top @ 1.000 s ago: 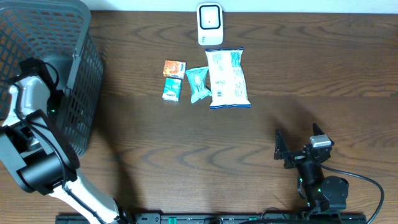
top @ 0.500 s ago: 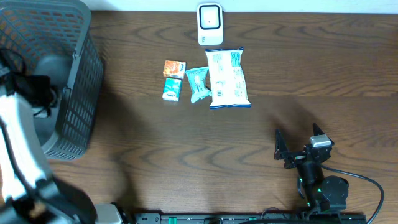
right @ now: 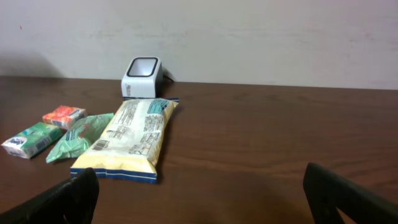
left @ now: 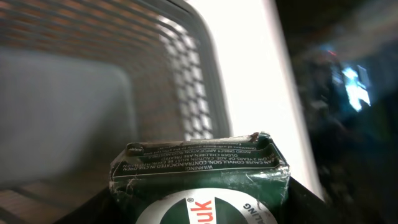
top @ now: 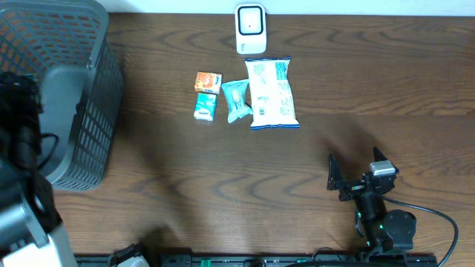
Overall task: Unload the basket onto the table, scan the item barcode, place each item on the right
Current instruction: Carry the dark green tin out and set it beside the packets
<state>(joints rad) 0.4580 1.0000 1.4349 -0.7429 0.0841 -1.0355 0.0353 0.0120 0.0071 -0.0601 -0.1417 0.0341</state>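
Half the green packet [left: 199,171] is cut off, gripped in the left hand [left: 199,214]; right hand [right: 208,196] gapes empty.

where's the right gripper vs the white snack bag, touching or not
Apart. The overhead view shows a wide stretch of bare table between the right gripper and the white snack bag.
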